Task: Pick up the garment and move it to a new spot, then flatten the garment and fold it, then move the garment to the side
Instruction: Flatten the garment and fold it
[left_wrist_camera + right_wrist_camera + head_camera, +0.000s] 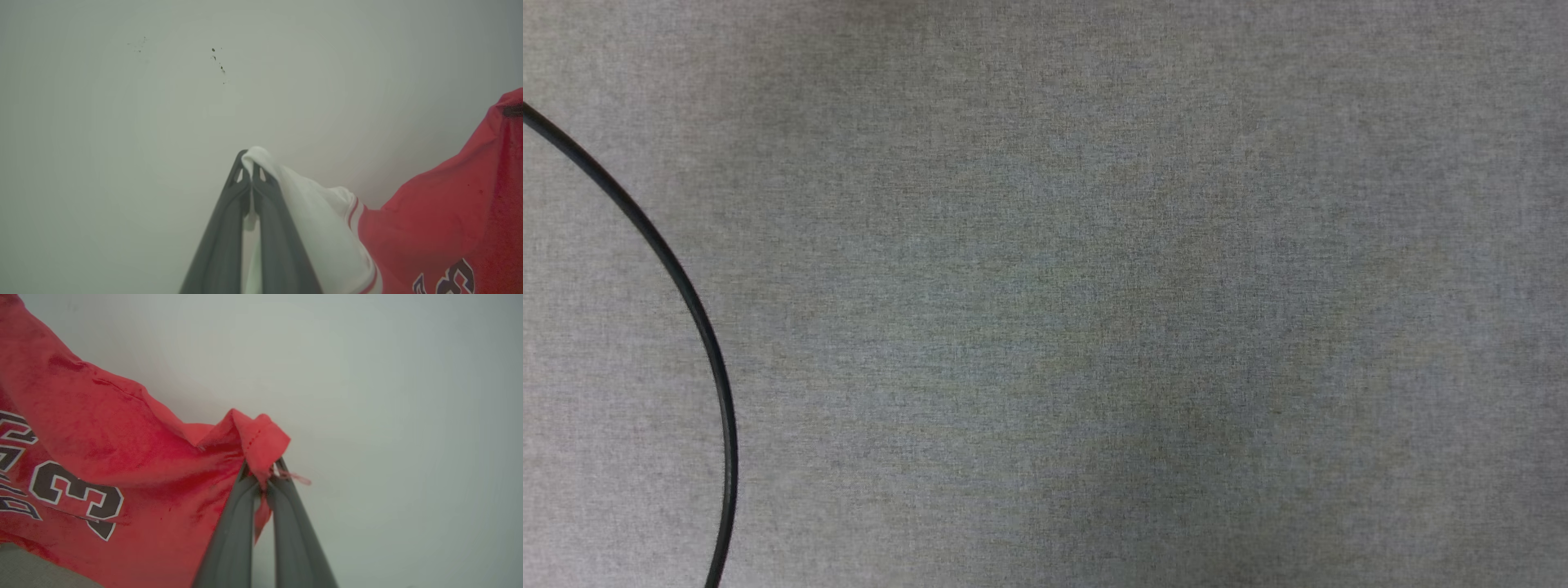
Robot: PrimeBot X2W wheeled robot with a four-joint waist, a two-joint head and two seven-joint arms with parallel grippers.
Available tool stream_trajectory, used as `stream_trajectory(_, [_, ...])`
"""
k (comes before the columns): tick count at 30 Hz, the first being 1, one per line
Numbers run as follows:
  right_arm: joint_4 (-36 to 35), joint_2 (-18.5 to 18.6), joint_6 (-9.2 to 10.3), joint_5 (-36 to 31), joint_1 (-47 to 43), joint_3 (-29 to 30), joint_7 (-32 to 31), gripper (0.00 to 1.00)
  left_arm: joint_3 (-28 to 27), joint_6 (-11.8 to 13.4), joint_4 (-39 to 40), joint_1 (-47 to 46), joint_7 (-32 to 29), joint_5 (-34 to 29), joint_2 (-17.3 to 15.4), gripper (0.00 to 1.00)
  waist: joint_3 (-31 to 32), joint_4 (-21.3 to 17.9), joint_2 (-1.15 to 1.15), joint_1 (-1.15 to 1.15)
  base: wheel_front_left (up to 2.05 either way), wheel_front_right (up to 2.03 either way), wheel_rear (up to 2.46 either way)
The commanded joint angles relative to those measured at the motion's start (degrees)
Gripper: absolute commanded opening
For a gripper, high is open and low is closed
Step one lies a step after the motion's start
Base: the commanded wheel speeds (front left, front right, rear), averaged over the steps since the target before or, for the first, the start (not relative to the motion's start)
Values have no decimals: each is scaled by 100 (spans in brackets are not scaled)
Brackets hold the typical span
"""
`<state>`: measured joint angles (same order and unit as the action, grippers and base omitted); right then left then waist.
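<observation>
Fingers of my left claw (250,176) are pressed together on a fold of white sleeve (314,212), which pokes out past their tips. From there the cloth runs to that view's right, past the striped trim (354,212) into the red body of the garment (449,204).

My right claw (264,477) is likewise clamped shut, on a bunched hem corner (261,441) of the same shirt, and from it the red cloth falls away to that view's left. So the garment is up in the air, slung between my two claws, with its long axis running from one grip to the other. Neither arm is nearer, since each holds one end. Behind it in both wrist views is a plain pale backdrop (122,122).

I judge the coming move to be a carry and a lay-down, which depends on both claws travelling together so the span stays taut.

As for writing, a black numeral (77,492) edged in white reads as a 3. The letters beside it are cut off and I cannot read them. I see no brand label.

Below my head lies a grey woven surface (1094,286) with a black cable (698,314) curving across its left side.
</observation>
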<state>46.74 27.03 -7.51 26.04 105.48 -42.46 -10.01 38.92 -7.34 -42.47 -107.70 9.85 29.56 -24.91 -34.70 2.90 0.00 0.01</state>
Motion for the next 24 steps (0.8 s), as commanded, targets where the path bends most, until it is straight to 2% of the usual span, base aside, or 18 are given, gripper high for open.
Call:
stream_trajectory(1, [45, 10, 4, 149, -161, -125, 94, 0, 147, -4, -65, 162, 64, 56, -7, 0, 5, -5, 0, -1, 0, 0, 0])
stream_trajectory(8, [246, -93, 4, 631, -979, -692, 429, 0, 706, -4, -74, 1098, 313, 467, -60, 0, 253, -43, 0, -1, 0, 0, 0])
stream_trajectory(13, [94, -137, 4, 988, -1707, -1271, 609, 0, 1156, -4, 94, 1993, 411, 721, -324, 0, 537, -134, 0, -1, 0, 0, 0])
stream_trajectory(16, [-36, -82, 4, 1238, -2151, -1578, 743, 0, 1310, -4, 213, 2577, 451, 835, -545, 0, 760, -199, 0, -1, 0, 0, 0])
stream_trajectory(20, [-164, 35, 4, 1499, -2665, -1843, 874, 0, 1418, -5, 436, 3324, 490, 974, -659, 0, 1042, -245, 0, -1, 0, 0, 0])
stream_trajectory(24, [-334, 221, 4, 1887, -3413, -2127, 1036, 0, 1516, 164, 857, 4414, 509, 1114, -877, 0, 1456, -267, 0, -1, 0, 0, 0])
